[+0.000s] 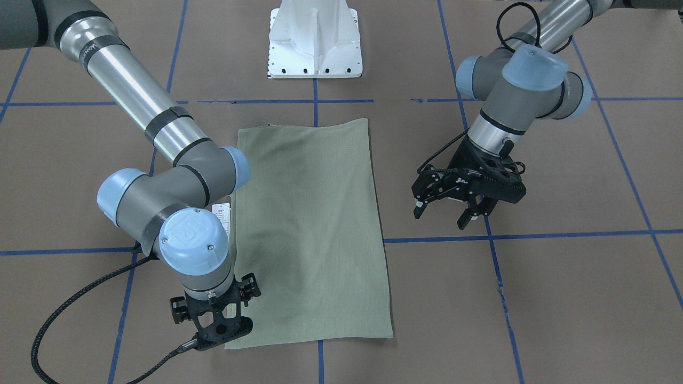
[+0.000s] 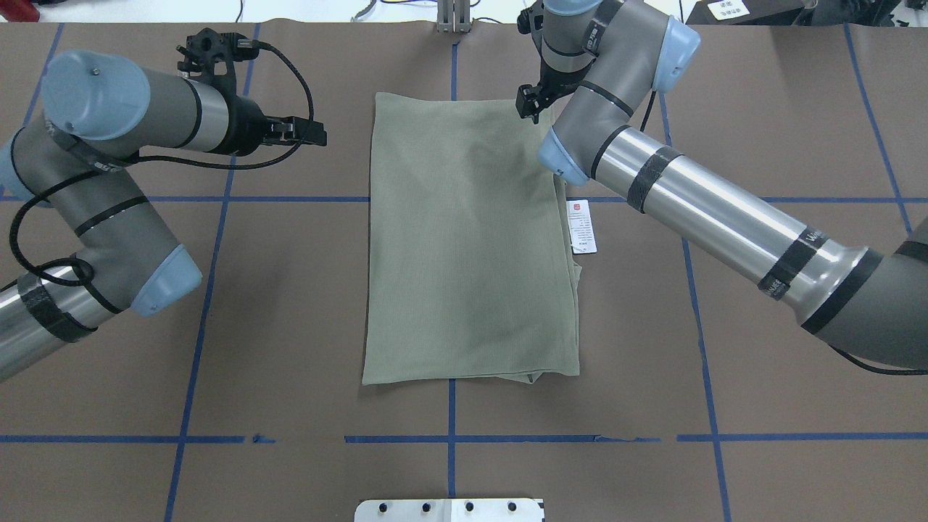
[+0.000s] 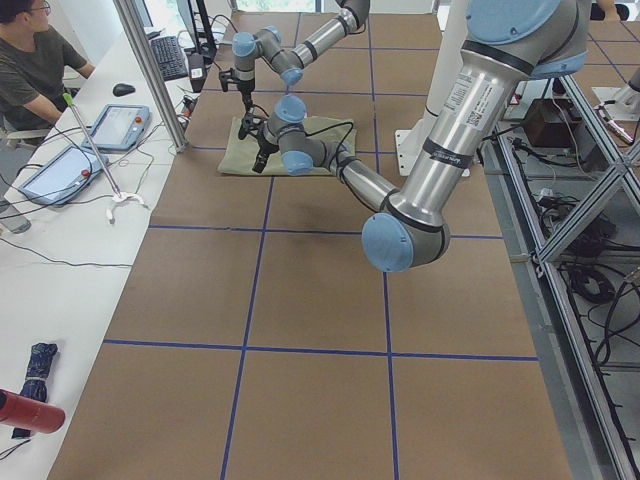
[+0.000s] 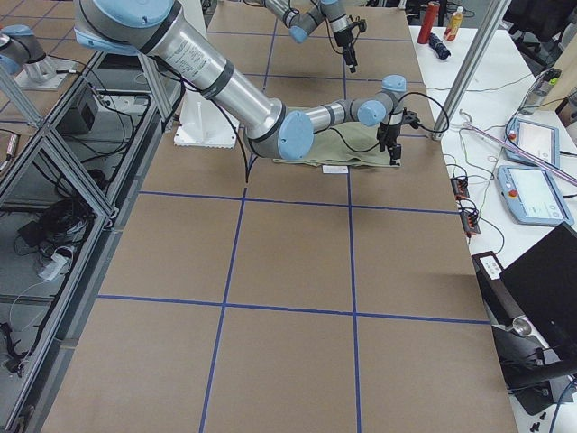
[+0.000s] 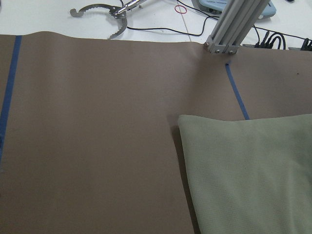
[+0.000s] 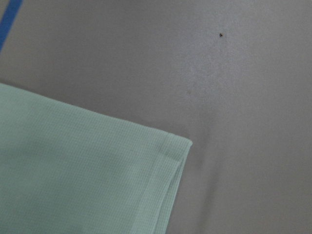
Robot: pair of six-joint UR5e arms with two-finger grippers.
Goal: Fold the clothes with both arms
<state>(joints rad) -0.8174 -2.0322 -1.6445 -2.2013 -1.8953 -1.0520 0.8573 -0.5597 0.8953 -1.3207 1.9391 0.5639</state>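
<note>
The pale sage-green shirt (image 1: 309, 229) lies folded into a flat rectangle at the table's middle (image 2: 467, 239). Its white hang tag (image 2: 582, 226) sticks out at the side under my right arm. My right gripper (image 2: 531, 110) points down over the shirt's far corner on my right (image 1: 221, 333). Its fingers look parted. The right wrist view shows that corner (image 6: 161, 161) lying flat and free. My left gripper (image 1: 443, 214) is open and empty, held above bare table beside the shirt (image 2: 312, 134). The left wrist view shows the shirt's far corner on my left (image 5: 234, 161).
The white pedestal base (image 1: 315, 42) stands at the robot's side of the table. Blue tape lines (image 2: 449, 438) grid the brown table. An aluminium post (image 5: 234, 29), cables, tablets (image 4: 532, 189) and a seated operator (image 3: 30, 60) are beyond the far edge.
</note>
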